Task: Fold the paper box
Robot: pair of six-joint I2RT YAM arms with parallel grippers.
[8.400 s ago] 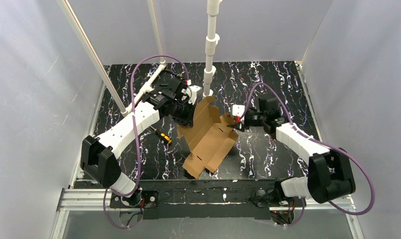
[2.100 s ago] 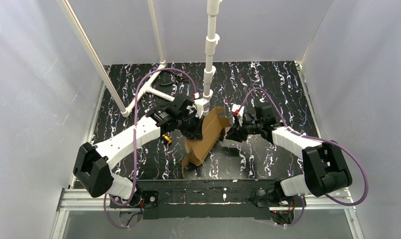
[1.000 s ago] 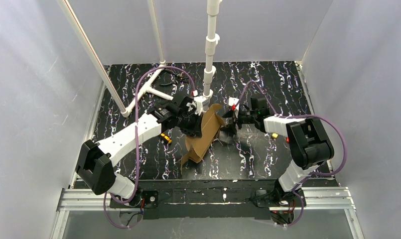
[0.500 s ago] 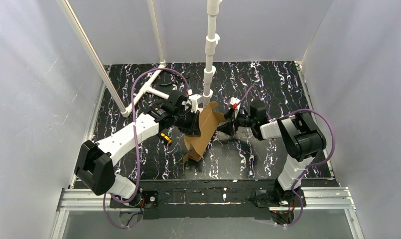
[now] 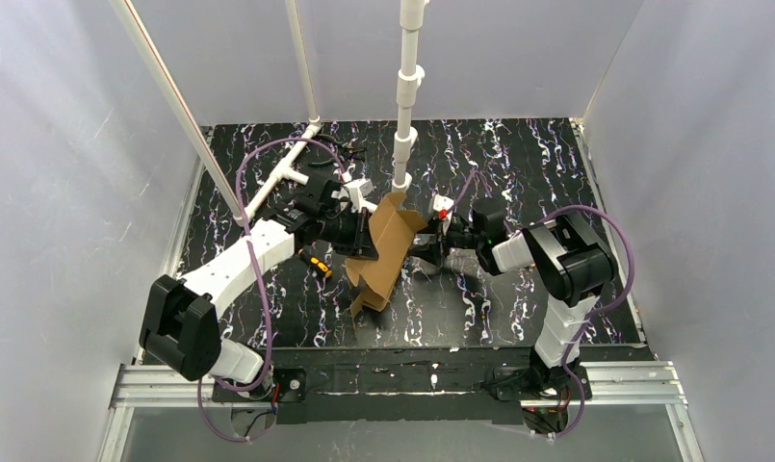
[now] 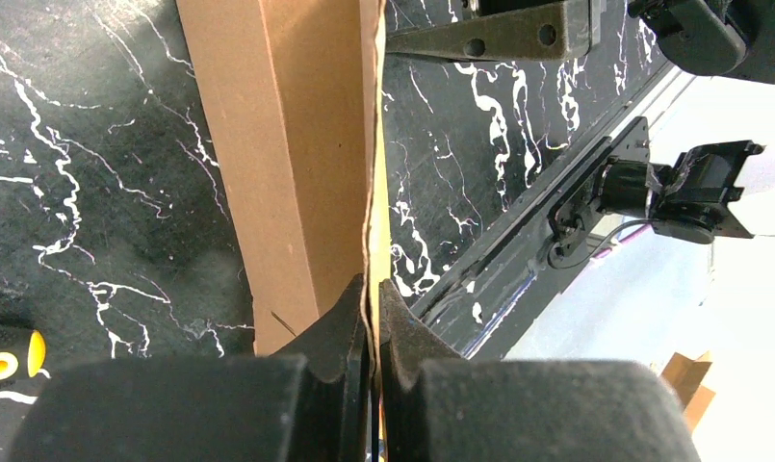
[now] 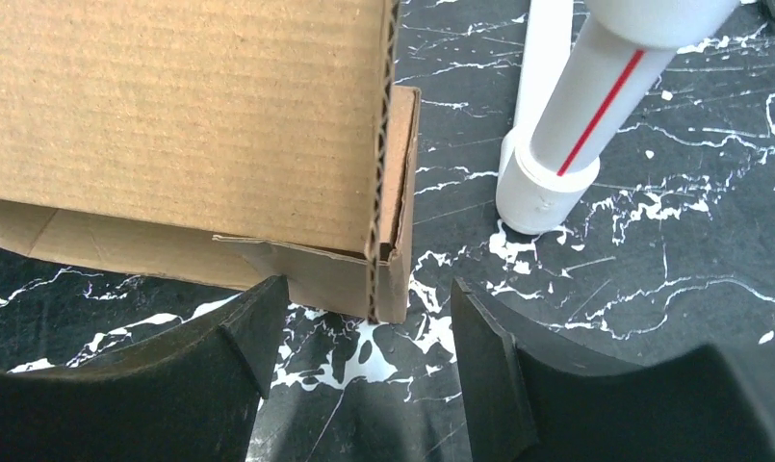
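The paper box point(image 5: 383, 252) is a brown cardboard sheet, partly folded and standing tilted on the black marbled table. My left gripper point(image 5: 362, 237) is on its left side, shut on a thin upright wall of the box point(image 6: 297, 144); the left wrist view shows the pinch point(image 6: 374, 310) on the board's edge. My right gripper point(image 5: 425, 248) is low on the box's right side. It is open point(image 7: 369, 294), with the box's folded corner point(image 7: 181, 115) just beyond the fingertips and nothing between the pads.
A white upright pipe point(image 5: 405, 96) stands right behind the box, its foot point(image 7: 547, 183) close to the right fingers. A yellow-handled screwdriver point(image 5: 315, 262) lies left of the box. A white T-shaped pipe point(image 5: 285, 179) lies at the back left.
My right gripper has slid left along the table up to the box corner, its arm folding in. My left gripper has drawn the box slightly left and back, still pinching it.
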